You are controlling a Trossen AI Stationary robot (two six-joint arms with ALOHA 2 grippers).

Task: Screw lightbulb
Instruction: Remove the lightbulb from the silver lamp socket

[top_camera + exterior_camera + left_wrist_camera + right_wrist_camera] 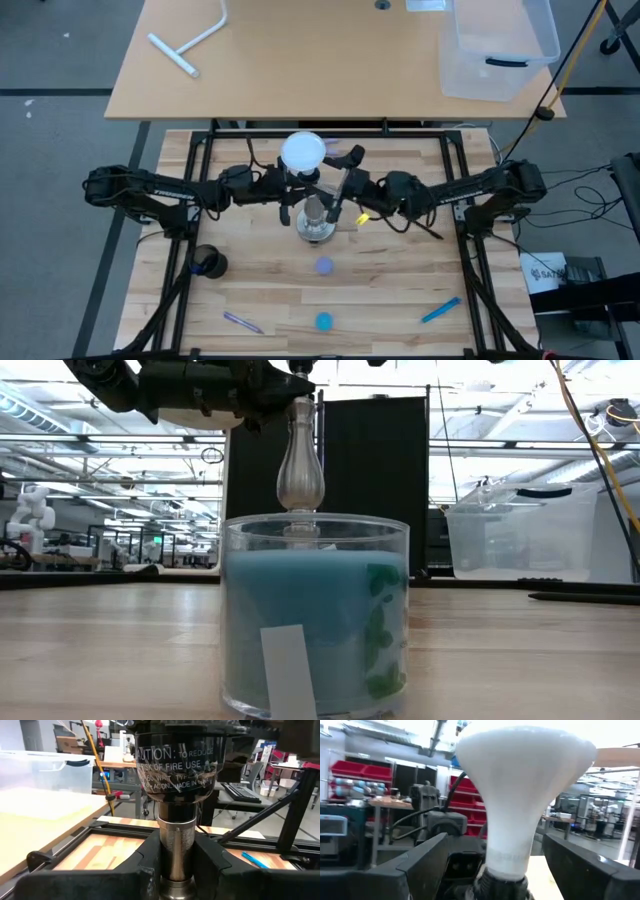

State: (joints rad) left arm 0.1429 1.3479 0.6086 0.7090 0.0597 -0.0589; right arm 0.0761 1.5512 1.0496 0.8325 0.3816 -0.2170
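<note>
Our right gripper (515,870) stands with its dark fingers (427,857) spread wide on either side of the lightbulb (520,795), level with its greyish neck and not pressing on it, so it grips nothing. Our left gripper (175,870) is clamped on the silvery post of the socket stand (176,845), just under the black socket top with its fire-caution lettering, holding the stand steady.

From above, the lightbulb (303,152) sits upright on top of the socket stand (314,228) near the middle of the wooden table (400,290), with both arms meeting at it from either side. We cannot tell how far its screw base is threaded in — the joint is hidden behind the socket rim.

We judge the bulb light, stiff and fragile: a thin frosted shell that could crack under a hard squeeze, and smooth enough to slip in the pads when turned. The wide globe looks too broad and too breakable to pinch. The narrowing neck just above the socket seems the better hold — smaller across, probably sturdier, and on the turning axis. A gentle close there, with the left grip resisting the twist, is what the turning seems to call for. The stand itself looks rigid and heavy-footed.
</note>
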